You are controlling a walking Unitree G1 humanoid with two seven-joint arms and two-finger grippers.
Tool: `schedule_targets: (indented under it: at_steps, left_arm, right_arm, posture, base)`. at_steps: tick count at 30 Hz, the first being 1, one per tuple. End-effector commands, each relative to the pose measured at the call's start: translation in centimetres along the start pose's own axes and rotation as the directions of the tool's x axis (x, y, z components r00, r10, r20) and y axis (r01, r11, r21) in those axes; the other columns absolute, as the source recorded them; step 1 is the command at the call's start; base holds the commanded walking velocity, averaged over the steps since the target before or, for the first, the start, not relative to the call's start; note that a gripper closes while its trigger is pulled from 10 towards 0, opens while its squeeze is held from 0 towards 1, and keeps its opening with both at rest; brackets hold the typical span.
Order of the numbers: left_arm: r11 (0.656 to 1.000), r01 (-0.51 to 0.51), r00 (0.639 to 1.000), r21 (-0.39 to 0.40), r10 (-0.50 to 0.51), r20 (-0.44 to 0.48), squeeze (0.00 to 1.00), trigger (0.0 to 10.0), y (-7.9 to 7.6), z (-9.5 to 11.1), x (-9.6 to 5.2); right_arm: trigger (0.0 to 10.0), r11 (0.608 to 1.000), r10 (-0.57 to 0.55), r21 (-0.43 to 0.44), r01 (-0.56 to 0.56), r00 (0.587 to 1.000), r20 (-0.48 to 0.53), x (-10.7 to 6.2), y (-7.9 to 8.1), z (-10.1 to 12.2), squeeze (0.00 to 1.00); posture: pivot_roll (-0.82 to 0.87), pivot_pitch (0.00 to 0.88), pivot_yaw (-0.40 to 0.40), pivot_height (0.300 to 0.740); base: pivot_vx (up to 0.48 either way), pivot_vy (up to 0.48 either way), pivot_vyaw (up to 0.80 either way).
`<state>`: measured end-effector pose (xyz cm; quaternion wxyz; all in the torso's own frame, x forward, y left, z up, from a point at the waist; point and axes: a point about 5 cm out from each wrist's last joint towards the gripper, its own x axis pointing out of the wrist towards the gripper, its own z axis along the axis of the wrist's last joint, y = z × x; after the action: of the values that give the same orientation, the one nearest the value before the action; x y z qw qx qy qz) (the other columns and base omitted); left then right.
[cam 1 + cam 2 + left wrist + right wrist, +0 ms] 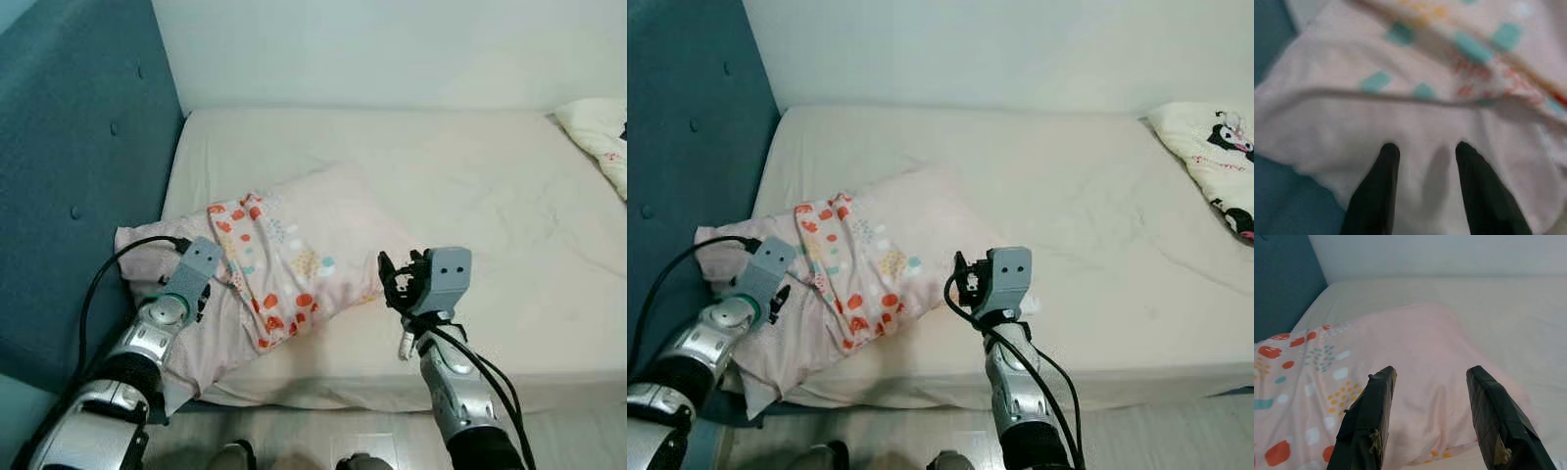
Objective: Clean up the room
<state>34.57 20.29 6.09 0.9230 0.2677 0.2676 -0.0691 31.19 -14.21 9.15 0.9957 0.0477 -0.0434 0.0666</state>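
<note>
You're looking down at the bed (470,186), and the pink pillow (294,255) lies at its front left corner, close to the teal headboard (69,166), with one end hanging over the front edge. A band of red, teal and yellow blotches runs across its cover.

Your left gripper (1425,161) hovers over that overhanging end; the fingers (1378,186) are parted a little, tips just above the pink fabric with nothing clamped between them. The wrist view there is blurred, so the print is hard to read.

Your right gripper (1430,396) hangs just beside the pillow's other end, near the front edge of the bed. Its jaws stand wide apart and empty, with the pillow straight ahead of them.

At the far right edge of the bed lies a second pillow (1210,162), white with a black-and-white cartoon figure, cut off by the frame. No writing can be made out on it. A black cable (103,274) loops from your left wrist across the headboard. Pale floor (872,441) shows below the bed's front edge.
</note>
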Motion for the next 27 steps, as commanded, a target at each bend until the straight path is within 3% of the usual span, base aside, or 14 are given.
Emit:
schedule_targets:
  at_steps: [1,2,11,19,20,21,24,25,27]
  left_arm:
    - [0.999,0.050,0.998,0.007,-0.050,-0.036,0.00,10.0,-0.6,-0.9,0.0]
    - [0.995,0.088,0.996,0.035,-0.088,-0.021,1.00,10.0,-0.7,-0.4,0.2]
    - [0.977,0.182,0.982,0.112,-0.186,0.027,1.00,10.0,-1.9,1.6,0.5]
    - [0.943,0.289,0.957,0.162,-0.288,-0.031,1.00,10.0,-4.1,1.6,0.5]
    - [0.944,0.283,0.959,0.171,-0.281,-0.036,0.36,10.0,-4.5,1.5,0.6]
    - [0.961,0.211,0.978,0.179,-0.208,-0.032,0.00,10.0,-4.6,1.4,0.7]
    - [0.979,0.127,0.992,0.162,-0.124,-0.028,0.00,10.0,-4.5,1.1,0.7]
    - [0.982,0.114,0.993,0.150,-0.111,-0.029,0.00,5.0,-4.6,0.8,0.7]
    - [0.984,0.108,0.994,0.142,-0.105,-0.030,0.00,5.0,-4.7,0.7,0.7]
  right_arm:
    - [10.0,1.000,-0.016,0.008,0.017,1.000,-0.014,-0.4,-0.2,-0.5,0.00]
    - [10.0,0.999,-0.022,0.024,0.022,1.000,-0.019,-0.9,0.1,-0.8,0.00]
    - [10.0,0.999,-0.022,0.037,0.024,0.999,-0.044,-2.4,0.7,-1.6,0.00]
    - [10.0,0.998,-0.039,0.046,0.042,0.998,-0.055,-2.8,0.5,-1.7,0.00]
    - [10.0,0.998,-0.041,0.047,0.043,0.998,-0.055,-2.9,0.5,-1.7,0.00]
    - [10.0,0.998,-0.041,0.048,0.044,0.998,-0.055,-3.1,0.7,-1.6,0.00]
    - [10.0,0.998,-0.042,0.049,0.044,0.998,-0.056,-3.3,0.7,-1.6,0.00]
    - [10.0,0.998,-0.043,0.048,0.045,0.997,-0.058,-3.4,0.7,-1.6,0.00]
    - [10.0,0.998,-0.043,0.048,0.046,0.997,-0.060,-3.4,0.6,-1.6,0.00]
  posture:
    - [0.01,0.113,0.047,0.740]
    - [0.00,0.149,0.059,0.740]
    - [0.00,0.232,0.072,0.740]
    - [0.00,0.287,0.082,0.740]
    - [0.00,0.293,0.082,0.740]
    - [-0.01,0.302,0.080,0.740]
    - [-0.01,0.305,0.079,0.740]
    - [-0.01,0.310,0.075,0.740]
    - [-0.01,0.310,0.074,0.740]
  base:
    - [0.000,0.000,0.00]
    - [0.000,0.000,0.00]
    - [0.000,0.000,0.00]
    - [0.000,0.000,0.00]
    - [0.000,0.000,0.00]
    - [0.000,0.000,0.00]
    - [0.000,0.000,0.00]
    - [0.000,0.000,0.00]
    - [0.000,0.000,0.00]
